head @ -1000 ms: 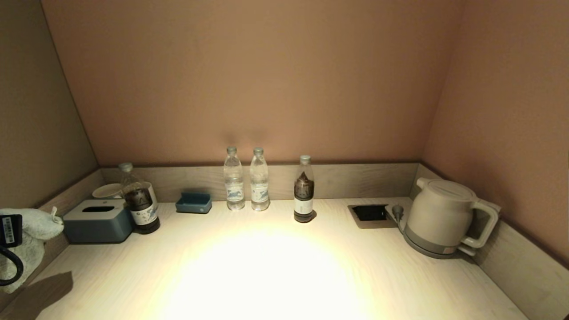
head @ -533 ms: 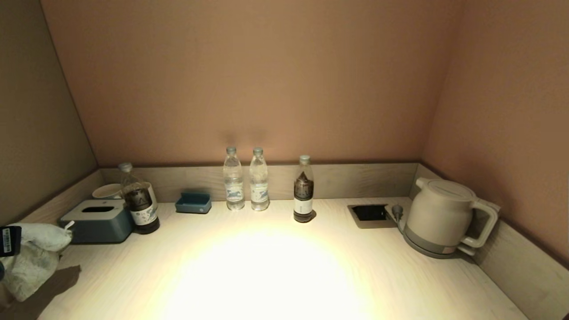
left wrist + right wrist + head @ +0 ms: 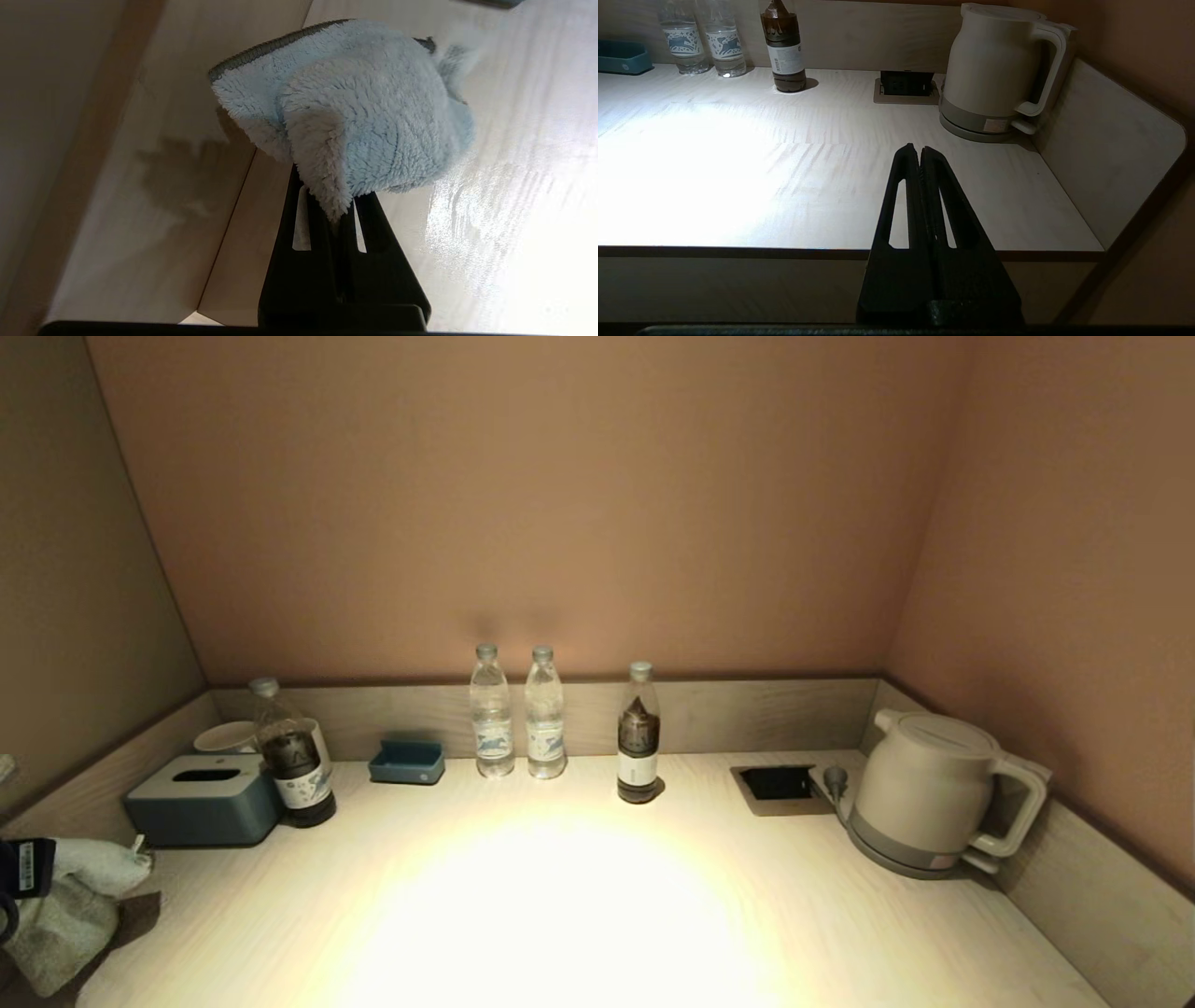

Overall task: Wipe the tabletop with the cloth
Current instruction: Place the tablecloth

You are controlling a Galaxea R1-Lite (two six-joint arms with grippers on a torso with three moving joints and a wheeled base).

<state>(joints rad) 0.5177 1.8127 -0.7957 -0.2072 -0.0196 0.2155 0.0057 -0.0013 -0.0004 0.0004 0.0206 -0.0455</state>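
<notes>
My left tool (image 3: 329, 210) was clamped tight on a corner of the cloth (image 3: 355, 112), its two black fingers pressed together with the fabric bunched out ahead of them. Compared with a second before, I had brought it down: the cloth had hung up level with the tissue box (image 3: 203, 798), and now sat low at about 8 o'clock on the worktop (image 3: 560, 915), at the near left corner beside the side upstand, with its shadow drawn in close underneath. I judged that to mean the cloth was at or nearly at the surface, so the wiping stroke itself was about to start and none of the worktop had been covered yet; whether it actually touched, I could not tell. The cloth looked pale blue, thick and fluffy, with a darker stitched hem along one edge, folded into a loose wad rather than spread flat, so I expected only a narrow patch to bear on the surface. Further out, the dark bottle (image 3: 294, 761) stood just beside the tissue box at 10 o'clock, two clear water bottles (image 3: 518, 714) and another dark one (image 3: 639, 737) at 12, and the kettle (image 3: 934, 793) at 3. My right tool (image 3: 920, 161) was parked off the front edge of the worktop, fingers closed on nothing.
</notes>
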